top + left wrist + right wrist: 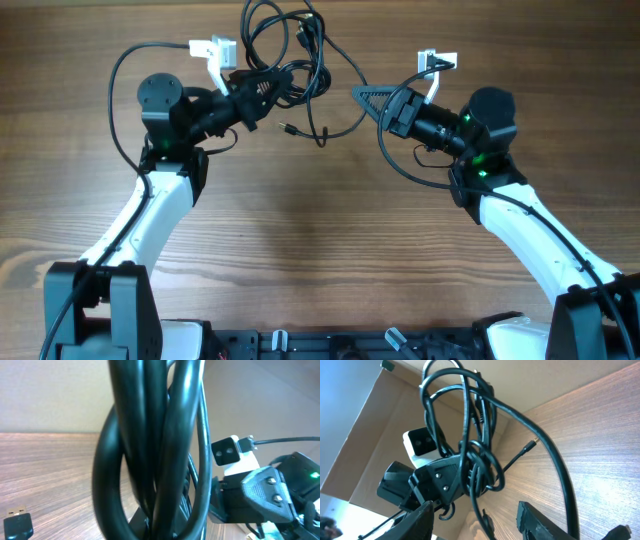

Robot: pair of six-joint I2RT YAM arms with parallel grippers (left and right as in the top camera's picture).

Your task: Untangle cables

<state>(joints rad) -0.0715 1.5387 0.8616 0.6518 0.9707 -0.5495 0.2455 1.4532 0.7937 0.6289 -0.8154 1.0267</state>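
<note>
The cables (290, 50) form a tangled black bundle at the far middle of the table. My left gripper (262, 92) is shut on the bundle's lower left part, and the looped cords (150, 445) fill the left wrist view. Just right of the bundle, my right gripper (372, 100) is open. In the right wrist view its fingers (417, 522) stand wide apart, with one thin strand (479, 510) hanging between them untouched. A long strand (555, 465) sweeps down past the right finger. Small plug ends hang above the wood (532, 445) (17, 522).
Thick black robot wires loop beside each arm (120, 70) (400, 160). White camera mounts (213, 48) (437, 62) stick out near the bundle. A tan board (380, 420) rises beyond the table's far edge. Bare wood (320, 240) stretches toward the front.
</note>
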